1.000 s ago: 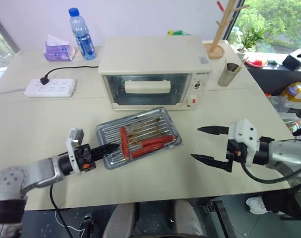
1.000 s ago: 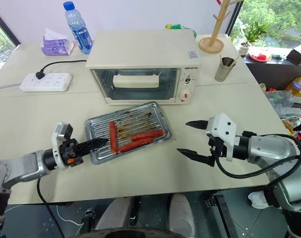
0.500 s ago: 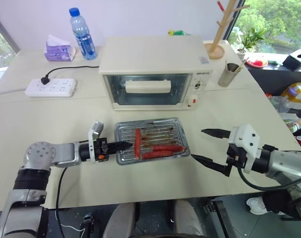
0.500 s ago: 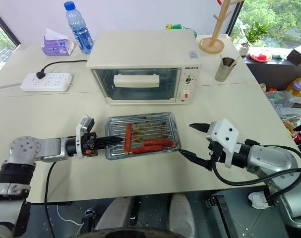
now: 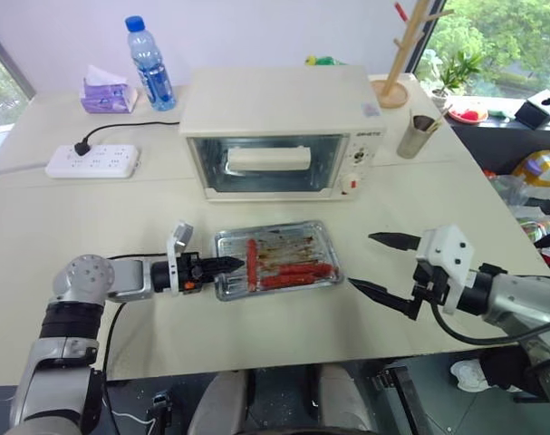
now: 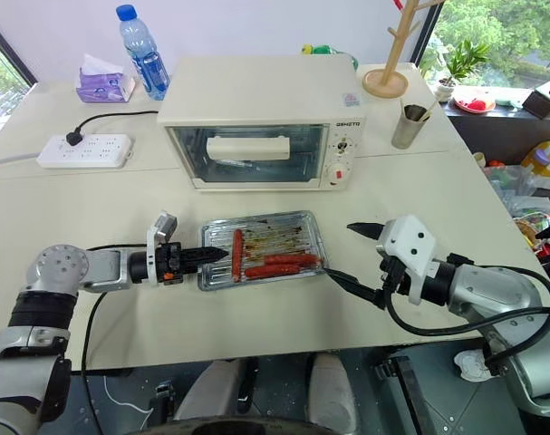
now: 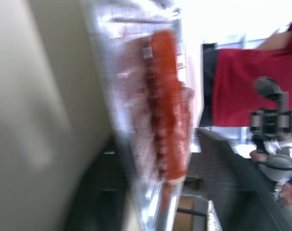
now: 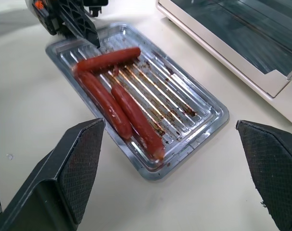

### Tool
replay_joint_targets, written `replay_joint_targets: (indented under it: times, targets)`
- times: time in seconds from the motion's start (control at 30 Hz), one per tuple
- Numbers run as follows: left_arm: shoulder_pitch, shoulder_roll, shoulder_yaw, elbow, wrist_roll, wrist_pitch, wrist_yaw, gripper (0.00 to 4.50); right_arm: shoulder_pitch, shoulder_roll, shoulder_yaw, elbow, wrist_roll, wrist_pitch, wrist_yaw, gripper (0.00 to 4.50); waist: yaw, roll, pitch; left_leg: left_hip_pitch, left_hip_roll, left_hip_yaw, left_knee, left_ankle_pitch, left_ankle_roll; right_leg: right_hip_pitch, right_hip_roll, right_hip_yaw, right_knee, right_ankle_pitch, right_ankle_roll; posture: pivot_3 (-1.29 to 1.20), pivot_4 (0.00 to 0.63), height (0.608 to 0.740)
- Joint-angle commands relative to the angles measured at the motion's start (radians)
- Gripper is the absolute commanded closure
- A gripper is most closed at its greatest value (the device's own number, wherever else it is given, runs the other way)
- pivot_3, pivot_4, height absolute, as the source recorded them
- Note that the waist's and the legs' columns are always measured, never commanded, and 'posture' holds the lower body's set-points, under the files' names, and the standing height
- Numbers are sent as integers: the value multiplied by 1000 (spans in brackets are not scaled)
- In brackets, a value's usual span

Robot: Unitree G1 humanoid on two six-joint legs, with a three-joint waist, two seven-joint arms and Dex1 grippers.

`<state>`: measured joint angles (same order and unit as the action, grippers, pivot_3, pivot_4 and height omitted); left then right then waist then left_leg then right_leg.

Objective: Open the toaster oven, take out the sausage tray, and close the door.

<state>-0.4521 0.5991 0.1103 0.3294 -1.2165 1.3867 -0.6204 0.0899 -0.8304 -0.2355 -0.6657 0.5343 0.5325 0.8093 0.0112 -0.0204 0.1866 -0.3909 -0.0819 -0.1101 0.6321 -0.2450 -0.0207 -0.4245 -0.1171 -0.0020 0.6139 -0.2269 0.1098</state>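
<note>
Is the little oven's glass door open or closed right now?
Closed. The clear glass door with its cream bar handle stands upright, flush with the boxy cream-white toaster oven. The silver ridged tray of red sausages lies outside on the table.

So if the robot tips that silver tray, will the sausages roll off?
Probably they would roll: the sausages are round and lie loose. The sausage tray has only a low rim, and its greasy-looking ridges may let them slide. The metal looks stiff, so it likely won't bend.

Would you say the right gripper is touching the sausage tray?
Apart: in the right wrist view, bare table shows between the open right gripper and the sausage tray.
</note>
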Motion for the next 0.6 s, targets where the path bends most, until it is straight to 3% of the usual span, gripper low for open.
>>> replay_joint_targets:
  times: [0.03,0.2,0.37,0.47,0.6]
  targets:
    - [41,78,65,-23,67,-15,-19,244,-17,8,-1,-10,4,-16,-5,0,-1,0,0,0,0,0,0,0,0,0,0,0,0,0,0,0,150,739]
    - [162,214,120,-143,146,-119,-115,92,-21,8,7,8,-6,-28,6,0,-20,0,0,1,5,1,-1,0,0,-1,2,0,0,0,-1,0,150,739]
    - [392,429,151,-372,371,-469,-343,92,-53,-8,8,62,1,-39,44,0,-25,1,0,0,6,2,-4,0,0,-3,1,1,-1,0,-3,0,150,739]
    - [485,509,230,-452,415,-592,-484,92,-92,-22,-4,106,37,-18,81,0,-16,2,1,-1,6,2,-3,0,-1,-3,-1,1,-2,0,-3,0,150,739]
    - [495,598,327,-518,426,-652,-620,92,-175,-76,10,187,75,-3,190,0,4,2,3,-4,6,4,-1,-1,-3,-3,-2,-1,-4,0,-3,0,150,739]
